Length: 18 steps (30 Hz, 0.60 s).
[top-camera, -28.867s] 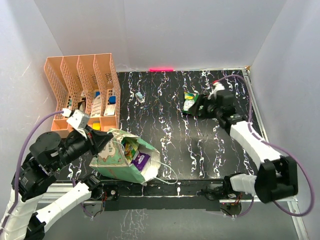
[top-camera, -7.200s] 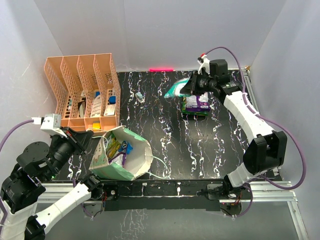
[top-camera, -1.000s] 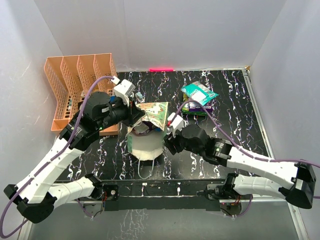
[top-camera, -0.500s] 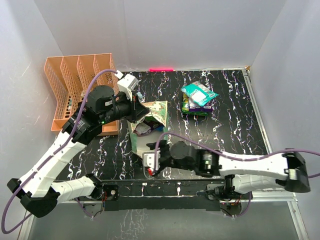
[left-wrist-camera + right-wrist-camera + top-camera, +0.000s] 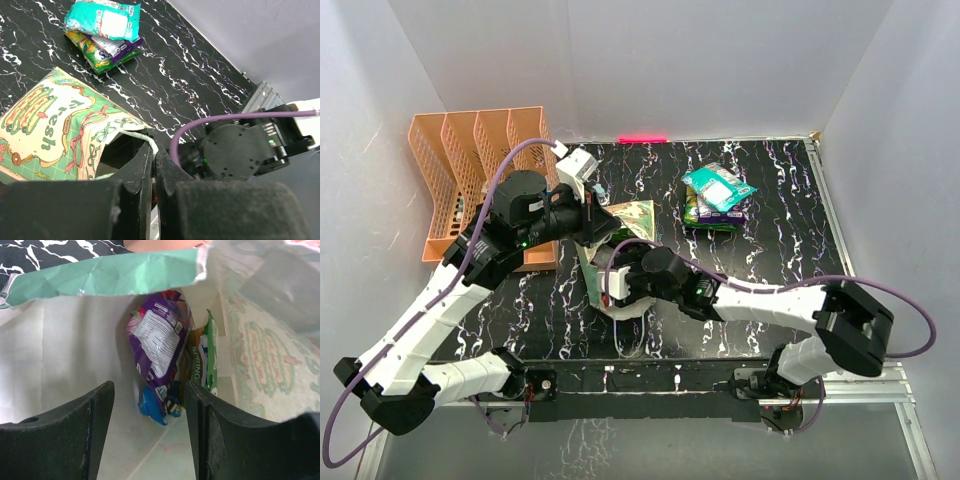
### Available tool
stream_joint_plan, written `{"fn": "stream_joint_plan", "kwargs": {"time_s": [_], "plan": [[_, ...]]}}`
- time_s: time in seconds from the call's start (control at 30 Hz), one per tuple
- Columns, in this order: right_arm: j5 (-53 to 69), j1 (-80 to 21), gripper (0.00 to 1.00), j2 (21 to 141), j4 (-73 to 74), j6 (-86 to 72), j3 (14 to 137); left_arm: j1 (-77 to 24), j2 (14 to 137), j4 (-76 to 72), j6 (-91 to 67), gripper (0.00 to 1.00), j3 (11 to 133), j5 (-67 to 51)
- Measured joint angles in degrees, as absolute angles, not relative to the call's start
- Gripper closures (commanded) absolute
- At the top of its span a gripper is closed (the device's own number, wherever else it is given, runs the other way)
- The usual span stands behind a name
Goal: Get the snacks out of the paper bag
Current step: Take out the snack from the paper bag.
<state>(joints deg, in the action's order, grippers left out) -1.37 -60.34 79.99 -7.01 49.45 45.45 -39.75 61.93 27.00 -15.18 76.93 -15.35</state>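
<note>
The paper bag (image 5: 625,225) stands mid-table with its mouth toward the front. My left gripper (image 5: 592,218) is shut on its white string handle (image 5: 145,136) and holds the bag's printed side (image 5: 50,125) up. My right gripper (image 5: 618,275) is open at the bag's mouth. In the right wrist view, between its fingers (image 5: 149,392), a purple packet (image 5: 160,337), a green-and-white packet (image 5: 204,365) and a slim blue one (image 5: 150,407) lie against the bag's inner wall (image 5: 70,355). It touches none of them. A teal packet (image 5: 718,186) tops a pile of snacks at the back right, which also shows in the left wrist view (image 5: 102,22).
The orange file rack (image 5: 480,165) stands at the back left, close behind my left arm. White walls enclose the black marbled table (image 5: 780,240). My right arm reaches across the front of the table toward the bag.
My right gripper has swung from beside the snack pile across and slightly down into the bag's mouth. My left gripper still holds the handle, but has moved to the right.
</note>
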Motion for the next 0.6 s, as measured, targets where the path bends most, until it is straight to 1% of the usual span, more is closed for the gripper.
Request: {"fn": "stream_joint_plan", "kwargs": {"time_s": [0.2,0.27,0.33,0.47,0.6], "plan": [[0.91,-58.98,0.38,86.30,-11.29,51.90,45.45,-39.75,61.93,26.61,-15.22,1.00,76.93,-17.21],[1.52,-58.24,0.41,88.25,-13.10,52.73,45.45,-39.75,61.93,26.37,-15.27,1.00,76.93,-17.63],[1.52,-57.30,0.48,90.15,-15.00,53.49,45.45,-39.75,61.93,26.11,-15.31,1.00,76.93,-17.93],[0.45,-55.72,0.68,94.02,-19.18,54.72,45.54,-39.75,61.69,26.09,-15.51,1.00,76.93,-18.04],[0.64,-55.31,0.89,95.02,-21.39,55.92,45.54,-39.75,61.17,26.17,-16.95,1.00,76.69,-16.23]]}}
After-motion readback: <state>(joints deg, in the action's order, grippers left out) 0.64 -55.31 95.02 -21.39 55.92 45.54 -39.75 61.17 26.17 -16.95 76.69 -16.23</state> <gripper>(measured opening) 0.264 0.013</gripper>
